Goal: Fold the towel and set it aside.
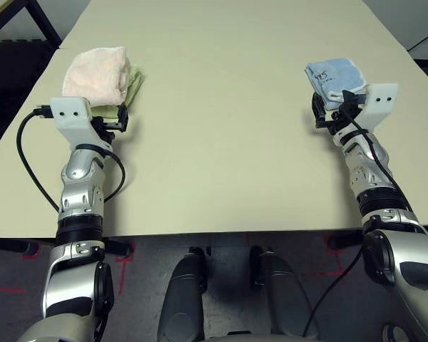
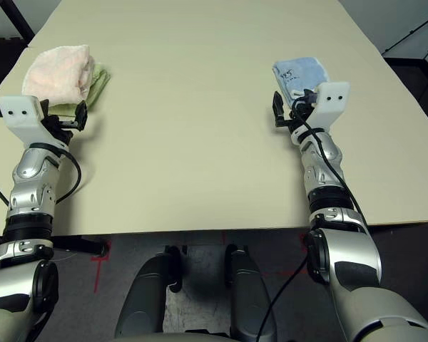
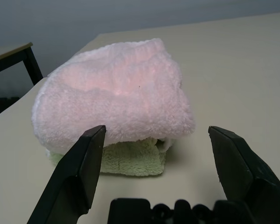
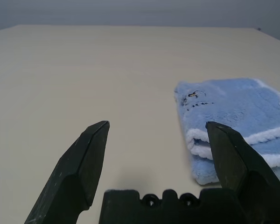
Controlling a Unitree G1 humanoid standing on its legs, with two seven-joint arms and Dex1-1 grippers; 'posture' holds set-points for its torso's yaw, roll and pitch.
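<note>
Worktop [image 1: 221, 142] beige, wide, mostly bare in the middle. Towel [image 1: 96, 73] pink, folded into a thick bundle at the far left of the worktop, lying on top of a green towel [image 1: 133, 84] whose edge sticks out from under it on the right and near sides. Blue towel [image 1: 333, 80] folded, at the far right of the worktop, white edging and a small dark embroidered mark on top, well apart from the pink one. Left gripper [image 3: 158, 154] just short of the pink towel, fingers spread wide, nothing between them, not touching the cloth. Right gripper [image 4: 156, 149] near the blue towel's near-left corner, fingers spread wide and empty; one finger [image 4: 233, 158] overlaps the blue towel's edge in the right wrist view, contact unclear.
</note>
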